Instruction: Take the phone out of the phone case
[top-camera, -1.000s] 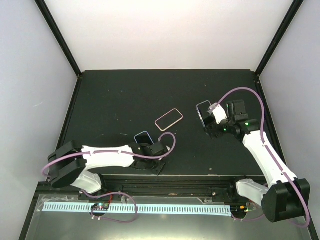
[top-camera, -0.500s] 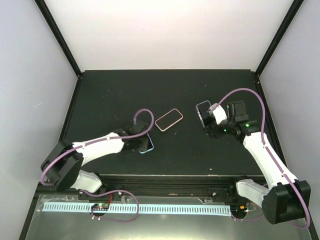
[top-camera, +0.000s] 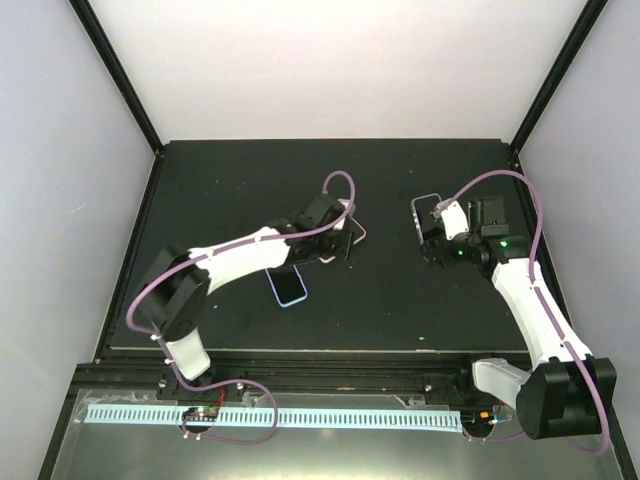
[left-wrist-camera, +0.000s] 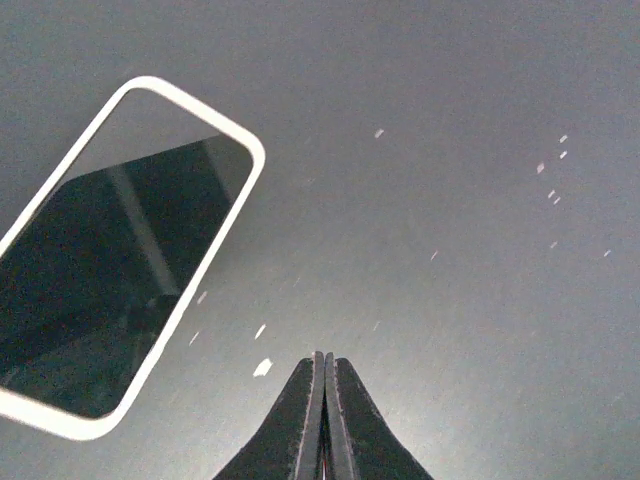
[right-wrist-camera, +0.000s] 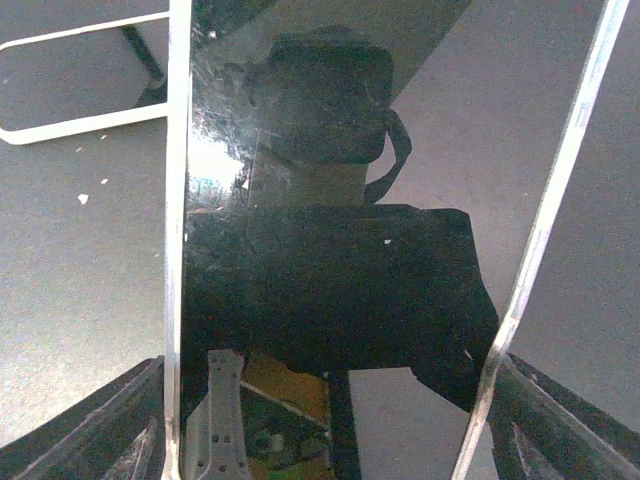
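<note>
My right gripper is shut on a black-screened phone with silver edges and holds it upright above the right side of the table. In the right wrist view the phone fills the frame between my fingers. A white-rimmed case with a dark inside lies flat mid-table; its rim also shows in the right wrist view. My left gripper is shut and empty, just right of the case. In the top view the left gripper covers most of the case.
A blue-edged phone-shaped item lies flat on the black table, nearer than the left arm. Black frame posts stand at the table's far corners. A rail runs along the near edge.
My left arm has swung from the near edge to the white-rimmed case, leaving the blue-edged item lying on the table. My right gripper has shifted slightly right with the phone.
</note>
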